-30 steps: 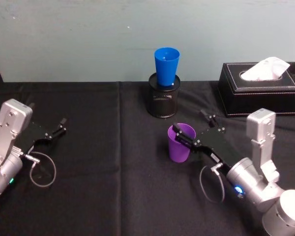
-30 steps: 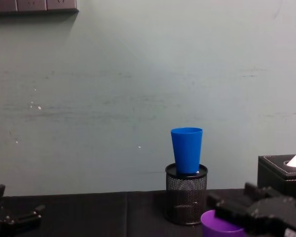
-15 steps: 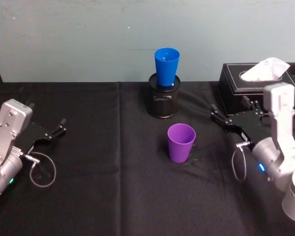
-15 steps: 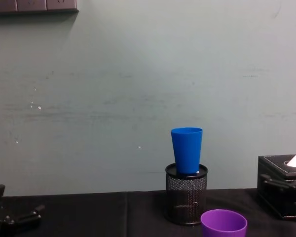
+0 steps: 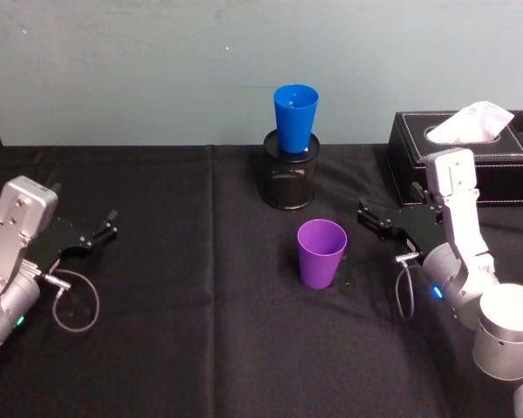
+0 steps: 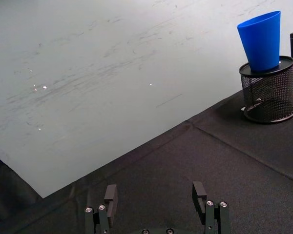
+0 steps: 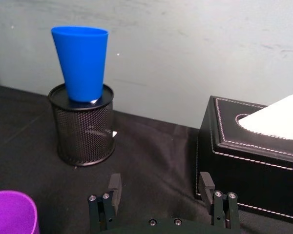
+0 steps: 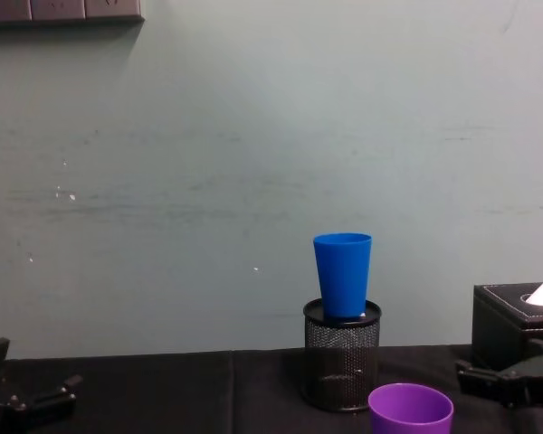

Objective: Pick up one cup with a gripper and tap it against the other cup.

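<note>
Where the black cloth-covered table [image 5: 200,348] meets the pale teal wall, seen from the head: a bright blue plastic tumbler [image 5: 295,117], tall, tapered, smooth and plain, standing upright with its narrow base set on the closed top of an upturned black wire-mesh pen holder [image 5: 290,178]. Nearer the robot and slightly right of that holder, well apart from it: a purple plastic tumbler [image 5: 321,252], tapered, wide-mouthed, a little shorter and broader than the blue one, upright on the cloth, mouth open to the ceiling, touched by nothing. Just right of the purple tumbler, with a clear gap between: the black two-fingered right gripper [image 5: 371,220] on its silver-grey arm, a blue light glowing near the wrist, fingers spread apart and holding nothing, pointed toward the back of the table. Behind that arm, at the table's right rear: a black leather-look tissue box [image 5: 506,165] with white stitching and a white tissue standing out of the top. Far left on the cloth, well away from both tumblers: the left gripper [image 5: 100,231], parked low, fingers likewise apart and empty, a looped cable beside it.
</note>
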You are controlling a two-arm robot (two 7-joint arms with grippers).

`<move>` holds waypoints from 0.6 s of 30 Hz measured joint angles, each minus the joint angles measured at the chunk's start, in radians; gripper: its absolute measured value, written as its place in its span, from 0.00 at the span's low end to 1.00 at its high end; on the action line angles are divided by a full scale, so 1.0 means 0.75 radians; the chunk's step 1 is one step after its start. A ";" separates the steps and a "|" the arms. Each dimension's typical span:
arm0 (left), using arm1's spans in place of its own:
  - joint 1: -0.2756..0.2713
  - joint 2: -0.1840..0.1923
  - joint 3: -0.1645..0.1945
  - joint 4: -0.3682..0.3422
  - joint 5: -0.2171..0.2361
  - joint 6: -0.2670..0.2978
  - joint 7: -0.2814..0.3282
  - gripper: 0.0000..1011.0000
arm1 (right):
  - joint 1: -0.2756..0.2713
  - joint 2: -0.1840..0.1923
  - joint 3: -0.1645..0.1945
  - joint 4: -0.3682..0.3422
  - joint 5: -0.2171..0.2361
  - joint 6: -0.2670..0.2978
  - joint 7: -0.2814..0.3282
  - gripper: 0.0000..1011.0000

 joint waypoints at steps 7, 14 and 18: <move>0.000 0.000 0.000 0.000 0.000 0.000 0.000 0.99 | -0.006 -0.025 0.017 0.014 -0.015 -0.041 -0.027 0.99; 0.000 0.000 0.000 0.000 0.000 0.000 0.000 0.99 | -0.006 -0.020 0.015 0.011 -0.011 -0.036 -0.024 0.99; 0.000 0.000 0.000 0.000 0.000 0.000 0.000 0.99 | -0.006 -0.017 0.014 0.009 -0.010 -0.034 -0.020 0.99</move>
